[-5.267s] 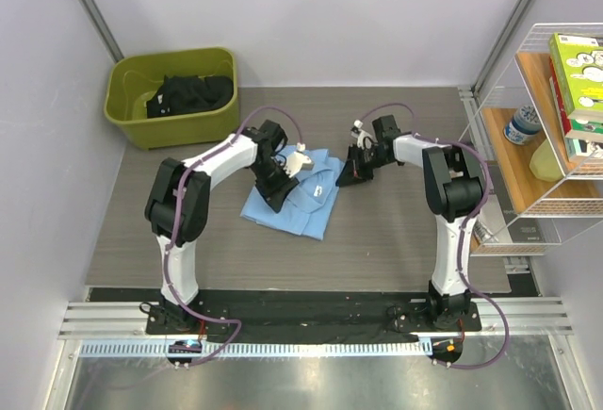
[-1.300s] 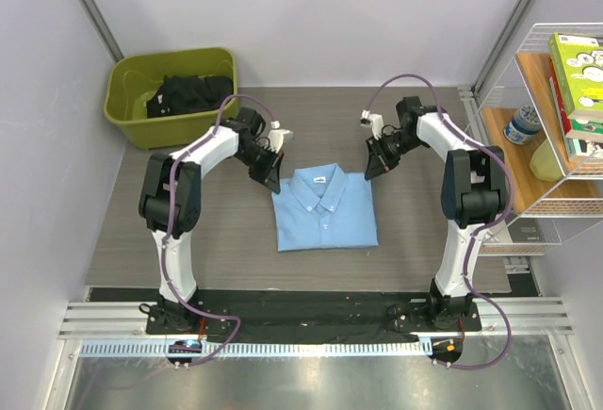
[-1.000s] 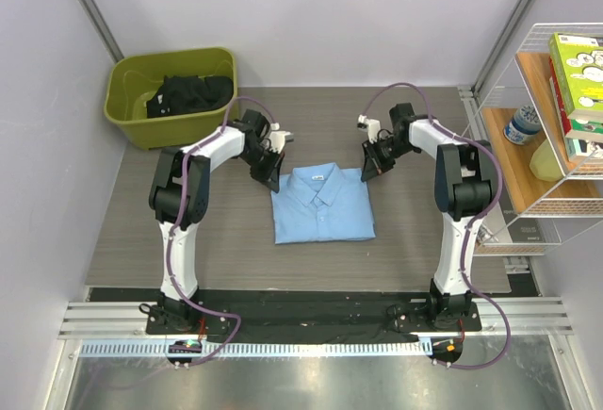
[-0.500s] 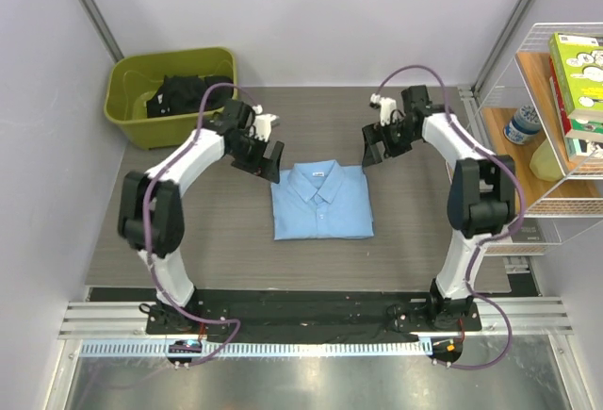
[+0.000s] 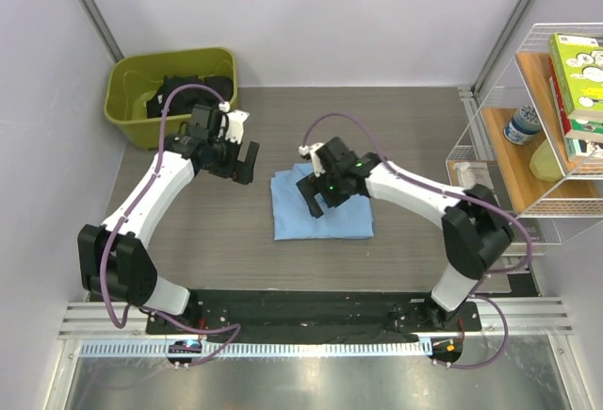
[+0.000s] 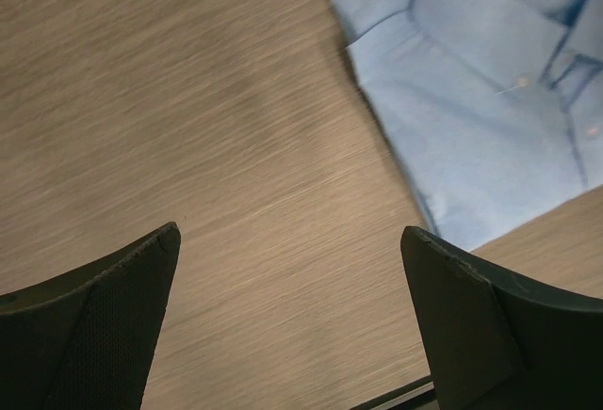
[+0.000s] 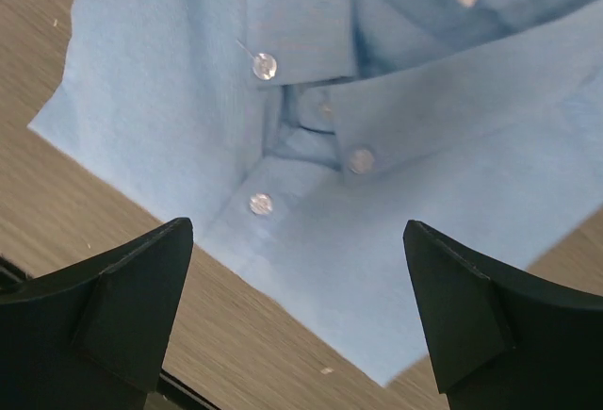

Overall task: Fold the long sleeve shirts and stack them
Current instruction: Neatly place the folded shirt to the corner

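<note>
My right gripper (image 5: 316,197) hovers over the collar of the folded light blue shirt (image 5: 334,223), fingers spread, nothing pinched. The shirt lies flat mid-table (image 5: 405,127). My left gripper (image 5: 243,162), also spread, hangs over bare wood just left of it. Surroundings: green bin (image 5: 132,90) holding dark clothes (image 5: 187,91) at far left; wire shelf (image 5: 490,141) at right.
</note>
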